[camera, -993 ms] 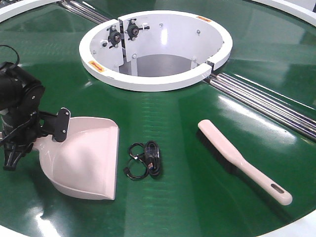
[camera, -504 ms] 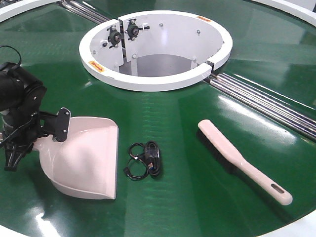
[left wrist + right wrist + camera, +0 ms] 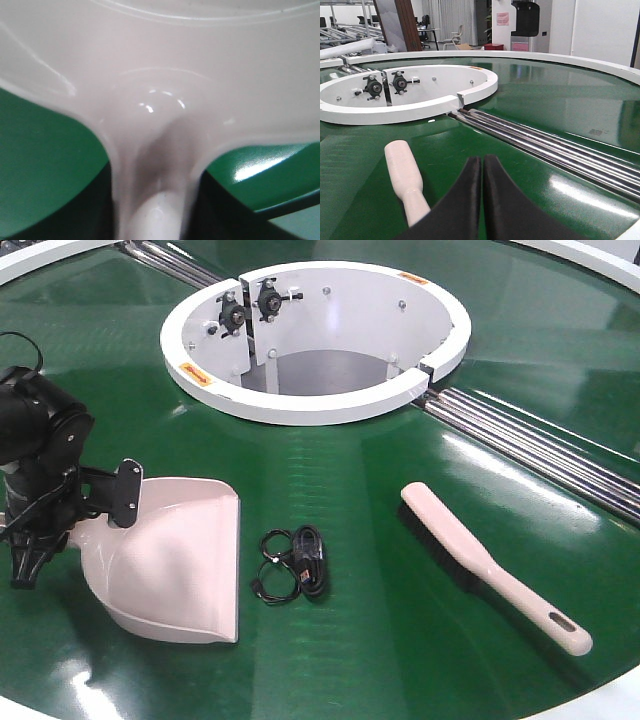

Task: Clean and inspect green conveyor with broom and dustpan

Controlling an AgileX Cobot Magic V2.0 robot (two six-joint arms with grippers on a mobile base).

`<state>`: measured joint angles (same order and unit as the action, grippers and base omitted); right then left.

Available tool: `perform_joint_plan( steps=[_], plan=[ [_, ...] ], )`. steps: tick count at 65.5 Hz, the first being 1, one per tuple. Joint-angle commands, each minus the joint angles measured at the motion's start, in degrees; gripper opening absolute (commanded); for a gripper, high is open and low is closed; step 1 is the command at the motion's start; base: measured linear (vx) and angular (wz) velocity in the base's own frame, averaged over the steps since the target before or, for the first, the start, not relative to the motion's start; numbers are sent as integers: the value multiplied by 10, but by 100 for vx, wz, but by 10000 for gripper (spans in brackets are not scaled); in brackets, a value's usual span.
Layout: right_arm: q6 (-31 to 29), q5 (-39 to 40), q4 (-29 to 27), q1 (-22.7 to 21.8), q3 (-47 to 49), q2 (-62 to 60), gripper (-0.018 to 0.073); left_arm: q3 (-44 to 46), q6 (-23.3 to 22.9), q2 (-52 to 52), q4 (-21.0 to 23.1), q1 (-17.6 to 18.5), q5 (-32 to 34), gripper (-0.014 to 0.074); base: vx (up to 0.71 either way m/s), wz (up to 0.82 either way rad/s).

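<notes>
Though unclear, dustpan (image 3: 180, 560) at end effector (image 3: 76, 526)

Left arm (image 3: 35, 435) crouched low with jaws closed on the dustpan handle, right gripper (image 3: 482, 165) pinched closed
The black arm bends down at the frame's left edge, its left gripper (image 3: 75, 530) (image 3: 127, 493) pointing mostly down with fingers clamped on the handle, one raised toward the middle, the other angled down and outward. Seen from the right wrist, two black fingers press flat together, nothing between them.
</notes>
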<state>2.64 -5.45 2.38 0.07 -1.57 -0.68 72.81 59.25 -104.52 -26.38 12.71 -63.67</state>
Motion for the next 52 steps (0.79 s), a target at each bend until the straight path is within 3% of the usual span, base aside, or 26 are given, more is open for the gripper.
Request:
perform_joint_plan(
  steps=[1, 43, 52],
  plan=[
    [-5, 43, 0, -5, -2, -6, -8, 17, -9, 27, -7, 3, -3, -8, 0, 0],
    [-5, 44, 1, -5, -2, -6, -8, 17, -9, 27, -7, 3, -3, -6, 0, 0],
    [-26, 118, 3, -5, 0, -6, -8, 17, -9, 27, -7, 3, -3, -6, 0, 0]
  ],
)
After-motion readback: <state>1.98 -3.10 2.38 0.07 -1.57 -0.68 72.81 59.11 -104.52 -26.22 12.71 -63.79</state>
